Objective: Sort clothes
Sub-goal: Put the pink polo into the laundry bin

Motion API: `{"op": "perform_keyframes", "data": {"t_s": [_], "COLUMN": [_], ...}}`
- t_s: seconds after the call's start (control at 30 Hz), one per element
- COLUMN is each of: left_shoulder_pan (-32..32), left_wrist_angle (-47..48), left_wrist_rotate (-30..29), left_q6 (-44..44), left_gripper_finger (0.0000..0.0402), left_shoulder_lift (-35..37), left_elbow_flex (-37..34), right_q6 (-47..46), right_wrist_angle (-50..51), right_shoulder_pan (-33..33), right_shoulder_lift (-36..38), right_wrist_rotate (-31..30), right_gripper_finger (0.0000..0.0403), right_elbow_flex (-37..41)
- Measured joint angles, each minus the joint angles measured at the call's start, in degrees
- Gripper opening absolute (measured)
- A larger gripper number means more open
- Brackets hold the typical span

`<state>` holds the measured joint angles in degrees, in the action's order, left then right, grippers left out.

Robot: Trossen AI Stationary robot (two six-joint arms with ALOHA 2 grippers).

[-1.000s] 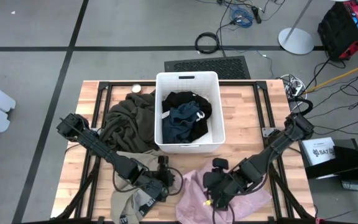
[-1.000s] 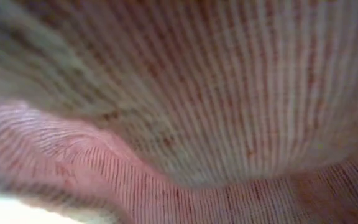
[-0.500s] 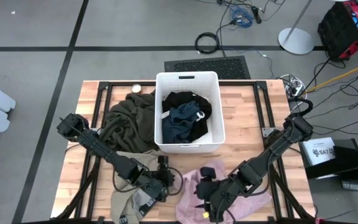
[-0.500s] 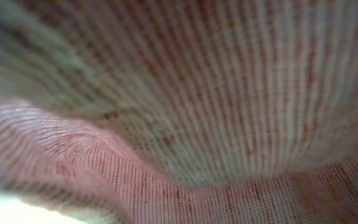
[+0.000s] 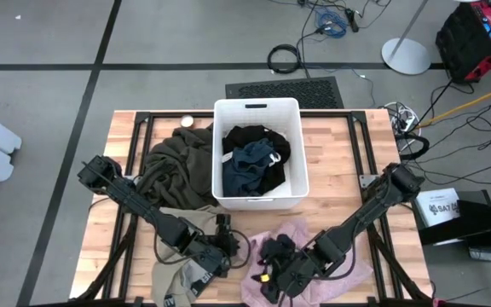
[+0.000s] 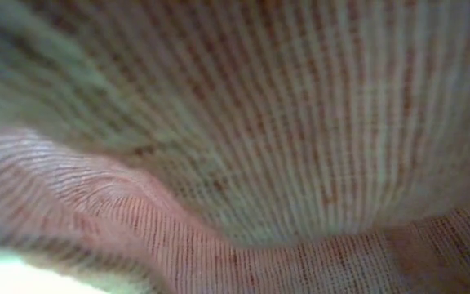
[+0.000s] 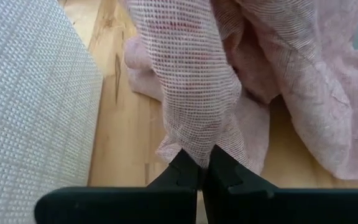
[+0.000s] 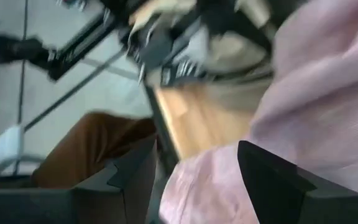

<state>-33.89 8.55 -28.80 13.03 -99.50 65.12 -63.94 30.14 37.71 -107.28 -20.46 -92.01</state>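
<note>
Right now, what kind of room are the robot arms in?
Probably a robot lab or workshop, not a home laundry room. The wooden table stands on a bare grey floor marked with black tape lines, and loose cables trail beside a white bin of clothes.

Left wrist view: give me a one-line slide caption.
Left gripper shut on an edge of the pale pink garment, lifted above the wooden table.
</note>
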Motion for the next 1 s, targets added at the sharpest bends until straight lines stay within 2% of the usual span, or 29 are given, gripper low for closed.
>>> {"op": "perform_keyframes", "data": {"t_s": [0.1,0.3,0.47,0.77,1.0], "left_shoulder_pan": [0.0,0.0,0.0,0.0,0.0], "left_wrist_angle": [0.0,0.2,0.2,0.2,-0.1], "left_wrist_rotate": [0.1,0.1,0.5,1.0,1.4], "left_q6": [0.1,0.1,0.1,0.1,0.1], "left_gripper_finger": [0.0007,0.0007,0.0007,0.0008,0.0008], "left_shoulder_lift": [0.0,0.0,0.0,0.0,0.0], "left_elbow_flex": [0.0,0.0,0.0,0.0,0.0], "right_q6": [-6.0,-15.7,-20.6,-26.8,-26.9], "right_wrist_angle": [0.4,9.5,16.5,26.2,26.4], "right_shoulder_pan": [-1.5,-2.6,-2.3,-2.0,-3.8], "right_shoulder_lift": [-0.9,-3.0,-3.0,-2.9,-5.5], "right_wrist_rotate": [2.8,-1.7,-0.5,-1.9,-3.4], "right_gripper_finger": [0.0212,0.0212,0.0212,0.0212,0.0212], "right_elbow_flex": [0.0,0.0,0.0,0.0,0.0]}}
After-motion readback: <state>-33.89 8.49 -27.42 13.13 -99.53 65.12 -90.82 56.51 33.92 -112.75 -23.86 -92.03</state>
